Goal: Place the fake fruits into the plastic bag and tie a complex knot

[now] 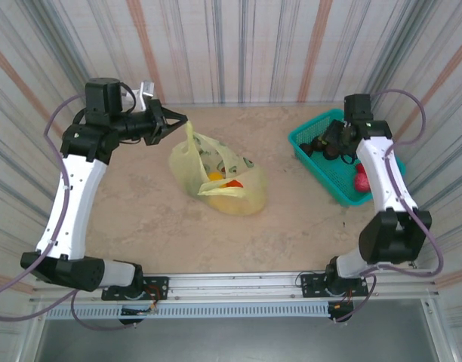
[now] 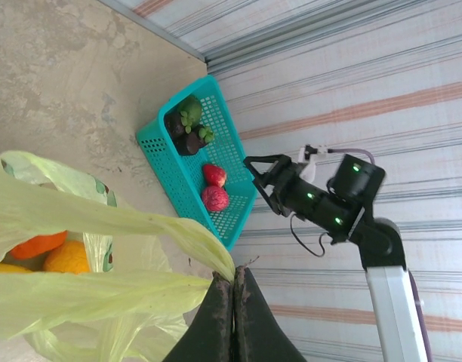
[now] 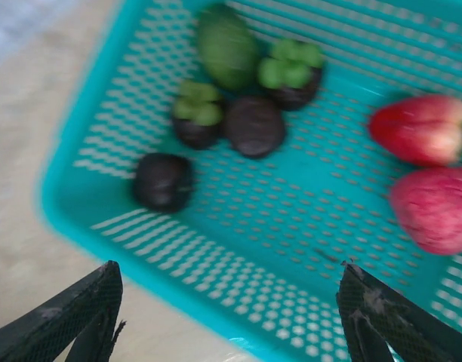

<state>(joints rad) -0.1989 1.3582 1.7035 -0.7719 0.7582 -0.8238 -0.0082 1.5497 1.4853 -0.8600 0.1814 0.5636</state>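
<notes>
Right gripper [image 1: 327, 142] poised over the basket [image 1: 294, 139], jaws wide and empty. In the right wrist view we see the remaining fruits on the basket floor [image 3: 291, 226] just beyond the fingertips. A dark fruit [image 3: 163, 181] lies nearest, toward the left finger, with three more dark ones and a green fruit [image 3: 227, 45] behind it. Two red fruits [image 3: 435, 207] lie off to the right. The dark fruits are round, so we judge that no approach angle is favoured; the mesh wall beside the nearest one leaves little finger room. The right arm is plainly the nearer. The left gripper [image 2: 233, 276] is closed on the bag [image 1: 223, 177], pinching its upper edge so the mouth gapes over the orange fruits [image 2: 38, 245] already inside. The bag rests mid-table [image 1: 140, 241], well apart from the basket, with bare, flat, stone-patterned surface between them. The basket sits close to the corrugated right wall [image 1: 435, 98].
</notes>
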